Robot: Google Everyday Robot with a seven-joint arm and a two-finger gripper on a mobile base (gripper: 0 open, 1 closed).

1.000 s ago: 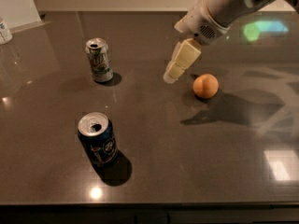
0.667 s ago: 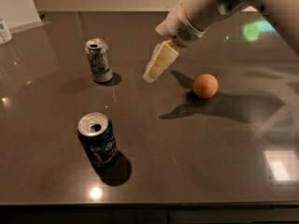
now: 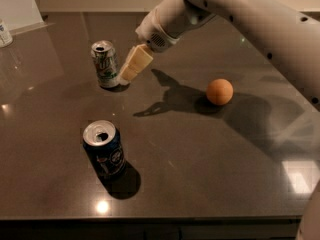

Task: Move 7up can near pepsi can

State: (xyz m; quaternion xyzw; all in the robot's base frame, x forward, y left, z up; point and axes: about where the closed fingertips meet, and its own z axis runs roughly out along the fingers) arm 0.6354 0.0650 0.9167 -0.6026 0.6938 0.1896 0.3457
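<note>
The 7up can (image 3: 104, 64), silver-white with green markings, stands upright at the back left of the dark table. The pepsi can (image 3: 104, 149), dark navy with a silver top, stands upright nearer the front left. My gripper (image 3: 131, 66), with cream-coloured fingers, hangs from the white arm reaching in from the upper right. It is just to the right of the 7up can, close to its side, and holds nothing that I can see.
An orange (image 3: 219, 91) lies on the table to the right of centre. The table's front edge (image 3: 150, 219) runs along the bottom. A pale object (image 3: 4, 33) sits at the far left edge.
The arm and gripper have swung left across the table, from beside the orange to right next to the 7up can. The cans and the orange have not moved.
</note>
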